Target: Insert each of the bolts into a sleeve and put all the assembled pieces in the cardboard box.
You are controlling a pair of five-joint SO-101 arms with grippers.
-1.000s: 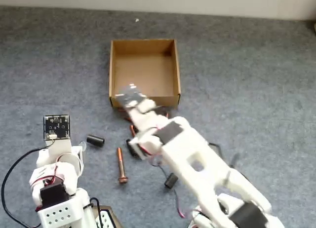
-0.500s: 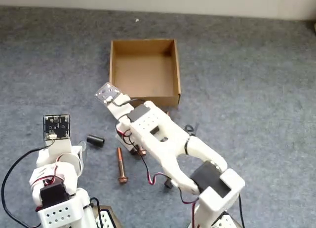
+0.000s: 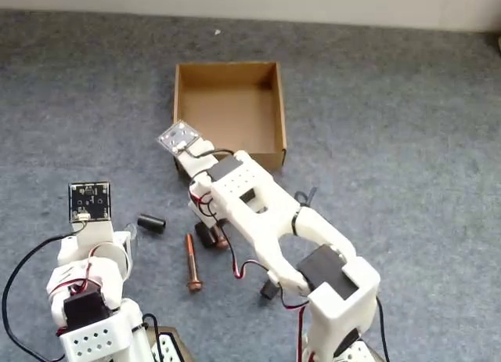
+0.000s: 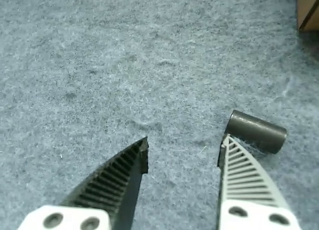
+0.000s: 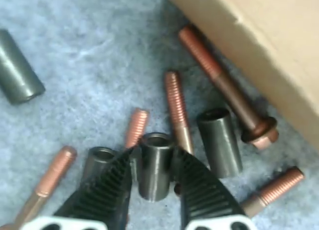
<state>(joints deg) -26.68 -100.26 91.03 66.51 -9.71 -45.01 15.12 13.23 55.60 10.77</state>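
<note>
**Q:** Two claws work over the grey-carpeted worktop [image 3: 407, 142]. What state is each in?

**A:** Right claw [image 5: 155, 155]: clenched on one dark cylinder, called here the held sleeve [image 5: 155, 170]. It is gripped from both sides, with its open end facing away from the wrist. Left claw [image 4: 184, 143]: released, with the jaws spread wide and nothing between them, low over the carpet.

**Q:** Where do the task parts lie?

**A:** The cardboard box [image 3: 228, 111] sits at the far centre, open side up. The right arm stretches toward its near left corner. A cluster of parts lies there, just outside the box wall:

- The long bolt [image 5: 224, 88] lies close along the wall.
- The second sleeve [image 5: 219, 140] lies just beside the held sleeve.
- The third sleeve [image 5: 99, 158] is on the held sleeve's other side.
- The shorter copper bolts [image 5: 177, 108] are scattered among them.

The lone sleeve [image 4: 256, 131] lies on its side just beside one tip of the left claw. The loose bolt [image 3: 192, 262] lies between the two arms, apart from the cluster, with its head toward the near edge.
</note>
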